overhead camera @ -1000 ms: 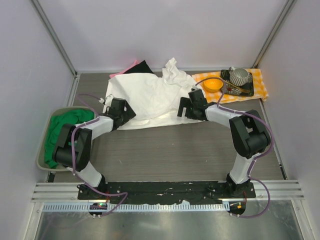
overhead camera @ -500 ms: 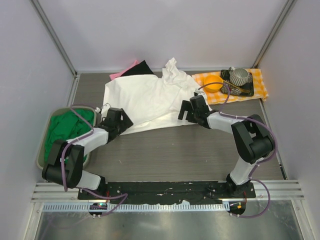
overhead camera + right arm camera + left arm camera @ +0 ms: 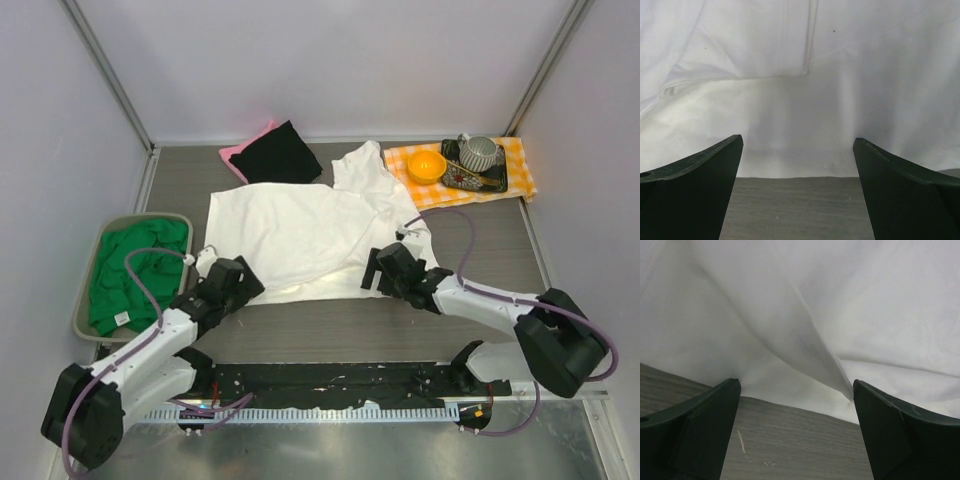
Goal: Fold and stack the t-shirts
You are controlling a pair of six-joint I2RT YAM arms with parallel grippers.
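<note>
A grey bin [image 3: 82, 300] at the table's left edge holds the green t-shirt [image 3: 135, 265], bunched. The left fingers [image 3: 240, 280] stand released and spread wide, low over the table [image 3: 330, 320], pressing on the near left hem of the white t-shirt [image 3: 300, 230]; nothing lies between them. This white t-shirt is spread flat across the middle of the table, with a crease running to the hem and one rumpled part reaching toward the far edge. At the far edge, left of centre, the folded black t-shirt [image 3: 280, 155] rests on the pink t-shirt [image 3: 232, 155]. The right fingers [image 3: 380, 268], likewise released and empty, face the near right hem. An orange-and-white checked cloth [image 3: 520, 170] in the far right corner carries an orange bowl [image 3: 426, 165] and a dark tray [image 3: 470, 180].
</note>
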